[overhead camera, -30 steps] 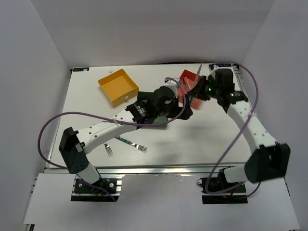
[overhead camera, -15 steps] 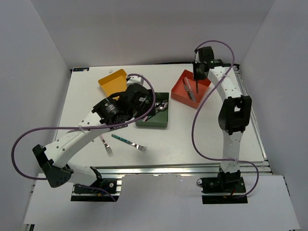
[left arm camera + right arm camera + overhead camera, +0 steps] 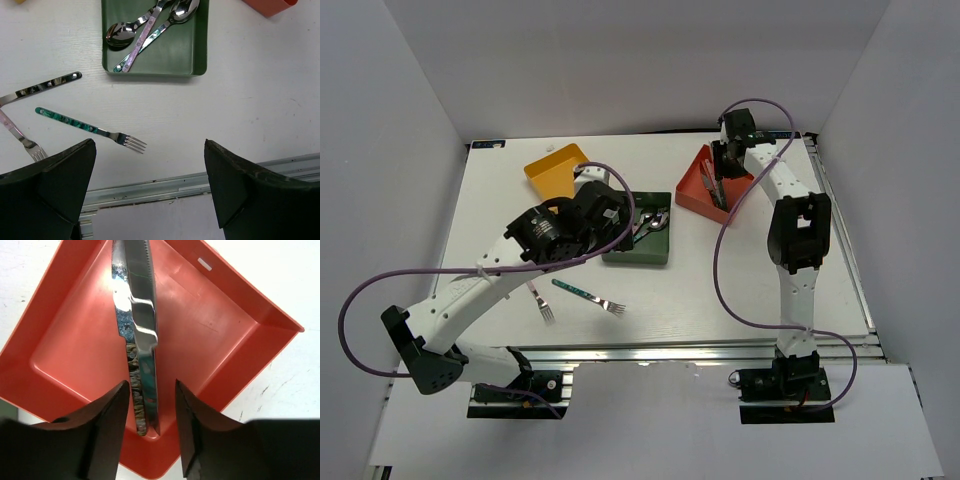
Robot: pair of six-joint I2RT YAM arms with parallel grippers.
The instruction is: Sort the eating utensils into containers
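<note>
While the right tool (image 3: 151, 387) hangs over the red-orange tray (image 3: 215, 330), its two fingers are spread apart and pinch nothing. Three knives (image 3: 140, 315) lie together in that tray and touch each other. Their handle ends reach the tray wall under the tool. This tray sits near the far right corner of the counter (image 3: 260, 100).

The left tool (image 3: 150, 145) hangs above the counter by the left side of the dark green tray (image 3: 185, 55). Its fingers are wide apart with nothing between them. The dark green tray sits in the middle of the counter. The spoons (image 3: 118, 34) lie in it, crossed over one another, with pink and teal handles.

The yellow tray (image 3: 552, 168) is near the far edge, left of the middle, and the left arm (image 3: 490, 275) covers part of it.

Three utensils lie loose on the counter toward the near edge, left of the middle. The teal fork (image 3: 90, 127) lies near the dark green tray, apart from it. The pink fork (image 3: 20, 135) lies just left of the teal fork. The shiny piece (image 3: 42, 86) with dots along it lies just beyond them. I cannot tell what kind it is.
</note>
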